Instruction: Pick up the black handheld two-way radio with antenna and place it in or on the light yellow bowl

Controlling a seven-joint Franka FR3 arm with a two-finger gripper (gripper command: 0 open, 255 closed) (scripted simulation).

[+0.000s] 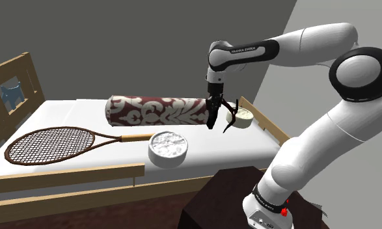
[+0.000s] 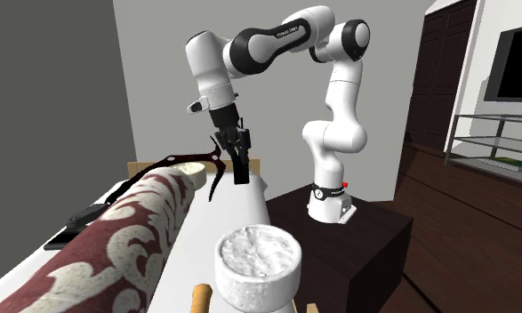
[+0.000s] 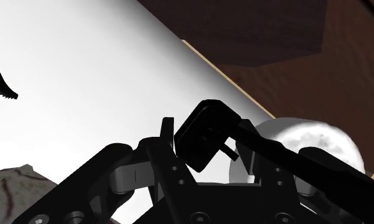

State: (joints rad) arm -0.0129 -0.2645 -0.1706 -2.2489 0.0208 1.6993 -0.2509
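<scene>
The gripper (image 1: 215, 106) has its fingers clamped on the black radio (image 1: 213, 121), which hangs from them in the air over the bed (image 1: 66, 114), antenna trailing, close beside the light yellow bowl (image 1: 245, 118). That bowl's inside looks pale, and the grey-white bowl (image 1: 168, 149) shows a mottled white filling. I count two bowls, one radio, one tennis racket (image 1: 53, 144) and one patterned bolster (image 1: 157, 110).

White bed (image 1: 209, 146), racket (image 1: 49, 144), patterned bolster (image 1: 158, 110), grey bowl (image 1: 168, 148), pale bowl (image 1: 243, 117)

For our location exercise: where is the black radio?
In the shoulder view the radio hangs in the gripper above the bed, just left of the pale bowl.
</scene>
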